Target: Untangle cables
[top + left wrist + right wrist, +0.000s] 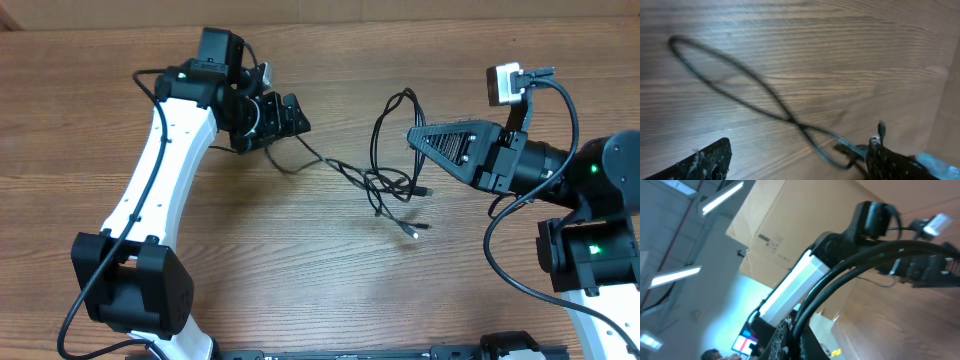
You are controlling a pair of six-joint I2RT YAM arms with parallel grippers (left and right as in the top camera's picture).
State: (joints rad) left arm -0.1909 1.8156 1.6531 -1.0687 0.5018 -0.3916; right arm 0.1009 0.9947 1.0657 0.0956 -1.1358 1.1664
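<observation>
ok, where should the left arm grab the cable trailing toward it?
Best bet: grip the cable loop lying flat between the left gripper and the tangled cables. Come straight down, jaws across it. It looks like two strands there, crossing each other.

Left arm (165, 165) stretches forward; left gripper (295, 113) has its 2 fingers spread wide. Right gripper (410, 135), rolled sideways, is clamped on the cables (395, 185).

The left arm (165, 170) is formed of a long white link between black joint housings. Green lights are shown on the black right arm (615, 185). Thick black wires (488, 245) are looped beside it. The right gripper (412, 137) is black, triangular and ribbed.
</observation>
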